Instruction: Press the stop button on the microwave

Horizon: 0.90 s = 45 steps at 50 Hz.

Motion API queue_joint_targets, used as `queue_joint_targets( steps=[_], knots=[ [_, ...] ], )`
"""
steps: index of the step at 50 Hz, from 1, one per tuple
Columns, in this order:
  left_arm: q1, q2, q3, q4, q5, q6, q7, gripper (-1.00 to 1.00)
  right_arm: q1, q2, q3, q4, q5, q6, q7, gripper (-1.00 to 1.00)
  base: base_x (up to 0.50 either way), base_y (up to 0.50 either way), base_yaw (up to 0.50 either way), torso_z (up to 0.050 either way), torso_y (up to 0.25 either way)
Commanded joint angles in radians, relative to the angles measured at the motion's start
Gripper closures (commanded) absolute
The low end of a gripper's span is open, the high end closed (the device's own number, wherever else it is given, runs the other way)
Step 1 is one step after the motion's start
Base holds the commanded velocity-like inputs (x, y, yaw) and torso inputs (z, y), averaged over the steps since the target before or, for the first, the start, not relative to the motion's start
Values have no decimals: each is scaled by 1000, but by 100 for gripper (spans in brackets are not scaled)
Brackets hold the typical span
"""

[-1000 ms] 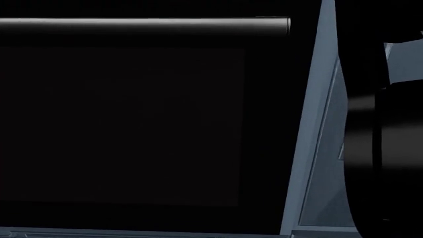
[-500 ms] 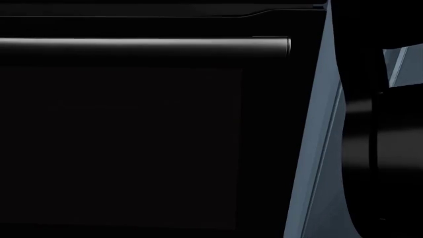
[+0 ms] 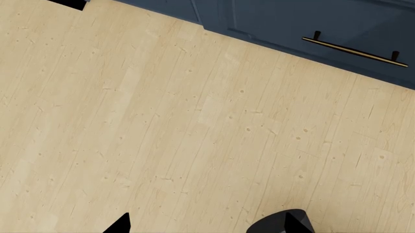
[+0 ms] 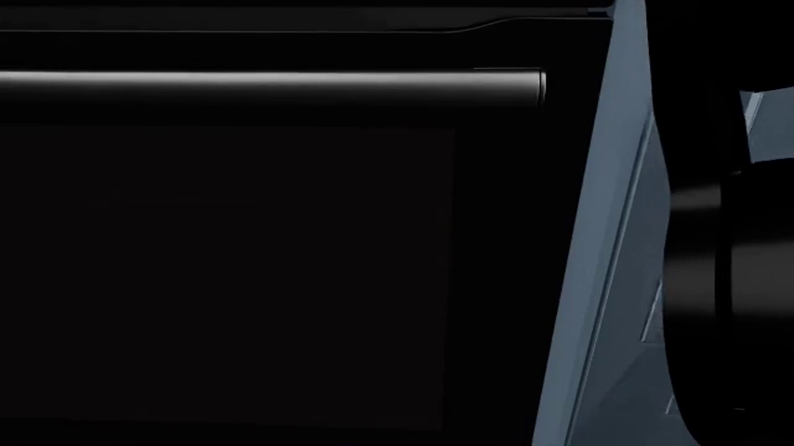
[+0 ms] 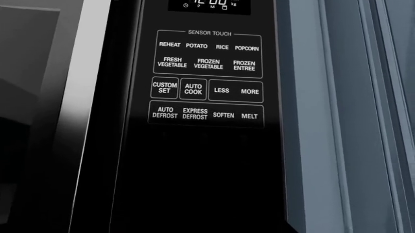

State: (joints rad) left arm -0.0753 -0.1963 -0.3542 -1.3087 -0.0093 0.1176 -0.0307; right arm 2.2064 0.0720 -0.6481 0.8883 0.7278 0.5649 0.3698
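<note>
Here we face the microwave's control panel (image 5: 207, 82) head-on in the right wrist view: a tall black strip, its long axis running up and down, set between the dark door on one side and blue-grey cabinet panelling (image 5: 343, 116) on the other. We read the keys in rows under a "SENSOR TOUCH" heading: REHEAT, POTATO, RICE, POPCORN, then vegetable and entree keys, CUSTOM SET, AUTO COOK, LESS, MORE, and a row of defrost, SOFTEN and MELT. The clock display (image 5: 209, 5) sits at the panel's top edge, cut off. Below the MELT row the panel is plain black to us, so we cannot find a stop button among what is legible.

We see none of the right gripper's own fingers in that view, so we cannot tell how it stands. In the head view, an oven door (image 4: 248, 260) fills most of the frame with its horizontal handle bar (image 4: 273, 88) near the top, and a dark rounded arm link (image 4: 732, 297) looms at the right.

The left wrist view looks down on pale wood flooring (image 3: 181, 126) and a navy cabinet drawer front (image 3: 311, 24) with a slim bar pull (image 3: 353, 48). Two dark tips of the left gripper (image 3: 207, 224) poke in well apart, spread wide and holding nothing.
</note>
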Motion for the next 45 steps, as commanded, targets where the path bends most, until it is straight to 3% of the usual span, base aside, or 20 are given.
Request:
queue_joint_targets(
  steps=[1, 11, 25, 26, 45],
  knots=[
    [0, 0, 0, 0, 0, 0, 0, -100, 7, 37, 10, -117, 46, 136, 68, -100, 0, 0, 0, 0, 0],
    [0, 0, 0, 0, 0, 0, 0, -100, -58, 99, 40, -352, 134, 299, 181, -100, 0, 0, 0, 0, 0],
    [0, 0, 0, 0, 0, 0, 0, -100, -87, 122, 54, -405, 158, 327, 219, -100, 0, 0, 0, 0, 0],
    [0, 0, 0, 0, 0, 0, 0, -100, -91, 124, 58, -413, 163, 331, 224, 100, 0, 0, 0, 0, 0],
    [0, 0, 0, 0, 0, 0, 0, -100, -137, 155, 65, -511, 198, 377, 269, 100, 0, 0, 0, 0, 0]
  ],
)
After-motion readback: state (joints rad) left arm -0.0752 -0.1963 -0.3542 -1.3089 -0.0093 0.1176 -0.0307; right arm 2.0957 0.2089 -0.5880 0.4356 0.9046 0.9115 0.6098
